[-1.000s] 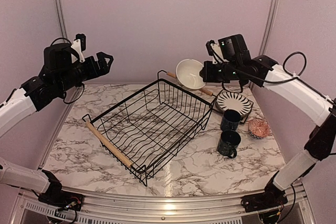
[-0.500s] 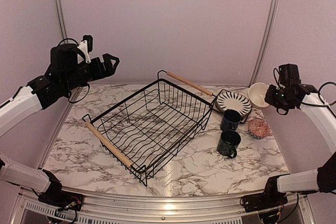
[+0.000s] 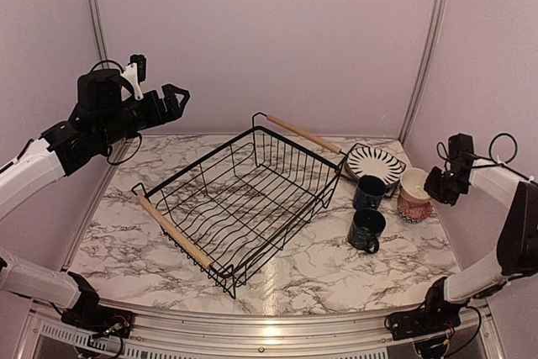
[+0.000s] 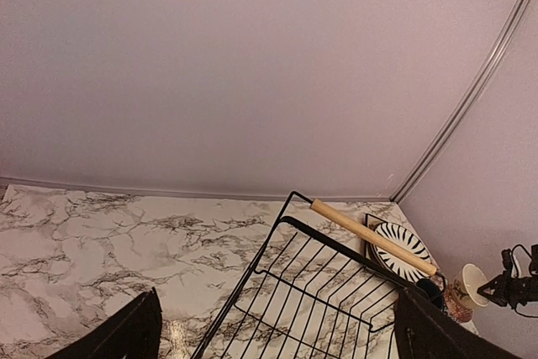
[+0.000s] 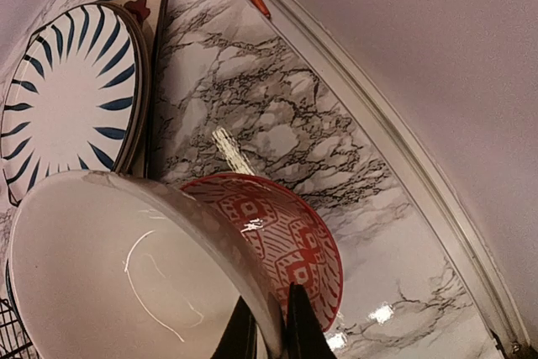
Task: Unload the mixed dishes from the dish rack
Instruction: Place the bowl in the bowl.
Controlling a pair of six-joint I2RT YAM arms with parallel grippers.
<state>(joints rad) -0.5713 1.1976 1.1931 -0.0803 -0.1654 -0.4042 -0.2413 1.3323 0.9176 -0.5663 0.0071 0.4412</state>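
Right pincer (image 5: 269, 325) pinches the rim of a glossy cream bowl (image 5: 126, 275), tilted over a red-patterned bowl (image 5: 290, 245) at the desk's (image 3: 319, 266) right edge, well apart from the dish rack (image 3: 175, 230); left pincer (image 3: 154, 86) hangs spread wide.

Rack (image 3: 244, 199): black wire, with two pale wood handles (image 3: 175, 231).
Round plate (image 5: 67, 98): white, with dark navy stripes fanning out from the middle.
Square plate (image 5: 155, 6) beneath it: dark rim, a red mark at the corner; the rest is hidden.
Two mugs (image 3: 368, 192) (image 3: 367, 229): dark navy, the nearer one faintly speckled.
Cream bowl (image 5: 109, 275): plain glossy off-white inside.
Red bowl (image 5: 286, 241): red with a white geometric print.
Table (image 3: 319, 266): white marble with grey-black veins.
Wall (image 3: 269, 39): pale lilac.
My right gripper (image 5: 271, 296): black.
My left arm (image 3: 25, 176): white shell, black joints.
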